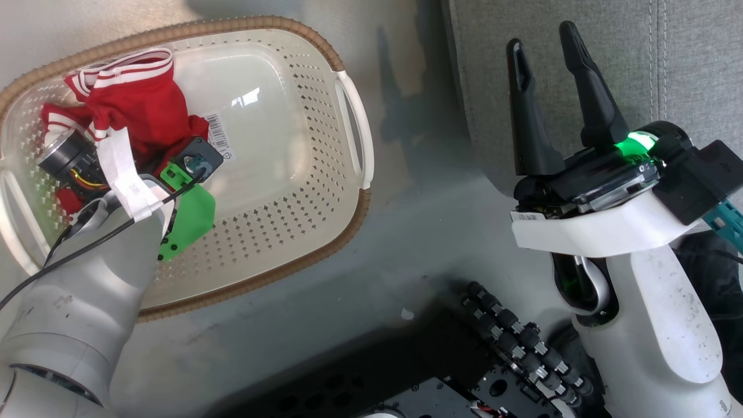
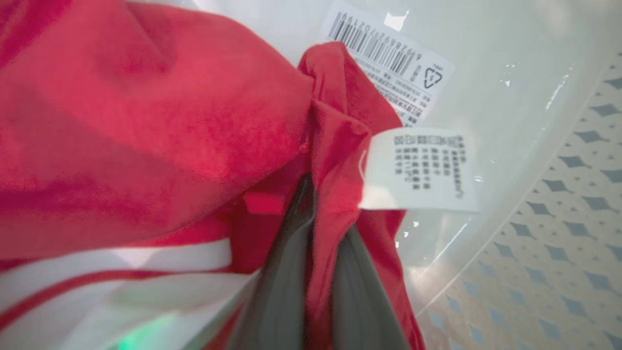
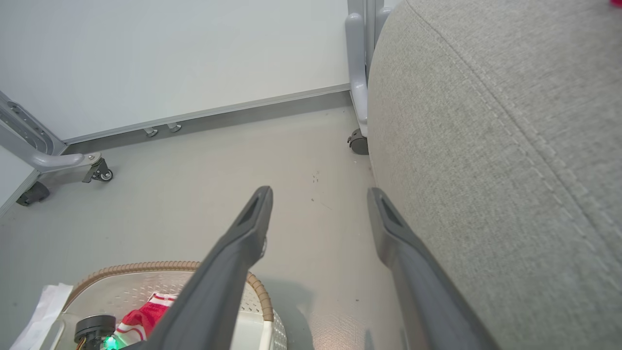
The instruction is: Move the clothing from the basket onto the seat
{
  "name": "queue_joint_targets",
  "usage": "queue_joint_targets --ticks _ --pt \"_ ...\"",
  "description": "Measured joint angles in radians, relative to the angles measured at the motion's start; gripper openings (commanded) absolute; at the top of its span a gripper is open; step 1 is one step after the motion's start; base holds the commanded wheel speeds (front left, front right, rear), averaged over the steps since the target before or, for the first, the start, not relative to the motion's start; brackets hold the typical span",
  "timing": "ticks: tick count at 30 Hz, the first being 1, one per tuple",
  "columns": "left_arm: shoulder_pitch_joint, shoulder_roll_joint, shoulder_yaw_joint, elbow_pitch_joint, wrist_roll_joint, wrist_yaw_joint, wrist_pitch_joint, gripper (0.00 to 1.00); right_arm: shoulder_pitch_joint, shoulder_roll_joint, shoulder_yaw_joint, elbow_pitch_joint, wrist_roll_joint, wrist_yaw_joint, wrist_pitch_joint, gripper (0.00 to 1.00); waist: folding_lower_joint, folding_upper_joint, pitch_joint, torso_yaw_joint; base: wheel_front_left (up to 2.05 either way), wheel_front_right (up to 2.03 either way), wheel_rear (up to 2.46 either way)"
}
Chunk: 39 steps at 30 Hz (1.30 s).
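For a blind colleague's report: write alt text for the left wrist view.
The left gripper is shut on a fold of the red clothing inside the basket. A white tag hangs from the fabric, near a barcode sticker on the basket's floor.

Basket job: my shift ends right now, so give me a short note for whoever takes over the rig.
Left gripper: shut on a fold of the red clothing, down inside the basket.
Right gripper: open, empty, by the edge of the seat.
Done: the grasp.
Left: lift, carry to the seat, release; then check the basket for more fabric.
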Motion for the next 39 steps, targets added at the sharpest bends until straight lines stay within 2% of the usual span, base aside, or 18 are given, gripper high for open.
queue_joint_targets --ticks 11,21,25,29,34,39 --pt "0.019 -0.062 0.048 -0.004 -0.083 0.006 -0.125 0.00 0.018 -0.024 -0.019 0.003 -0.032 0.000 0.000 1.00 0.0000 0.0000 -0.081 0.037 0.00 0.00 0.00" --pt "0.087 -0.150 0.114 -0.040 -0.197 0.001 -0.252 0.00 0.081 -0.061 -0.050 0.017 -0.055 0.000 0.000 1.00 -0.0002 0.0000 -0.218 0.101 0.00 0.00 0.00" --pt "0.122 -0.164 0.139 -0.082 -0.238 0.004 -0.271 0.00 0.114 -0.069 -0.062 0.030 -0.062 0.000 0.000 1.00 -0.0002 0.0000 -0.278 0.128 0.00 0.00 0.00" --pt "0.165 -0.173 0.175 -0.159 -0.282 0.012 -0.275 0.00 0.151 -0.070 -0.078 0.037 -0.068 0.000 0.001 1.00 -0.0002 0.0000 -0.346 0.155 0.00 0.00 0.00" --pt "0.233 -0.178 0.222 -0.345 -0.314 0.038 -0.277 0.00 0.191 -0.071 -0.099 0.031 -0.075 0.000 0.020 1.00 -0.0002 0.0000 -0.426 0.186 0.00 0.00 0.00" --pt "0.316 -0.153 0.281 -0.545 -0.321 0.065 -0.277 0.00 0.226 -0.069 -0.120 0.011 -0.084 0.000 0.050 1.00 -0.0002 0.0000 -0.502 0.216 0.00 0.00 0.00"
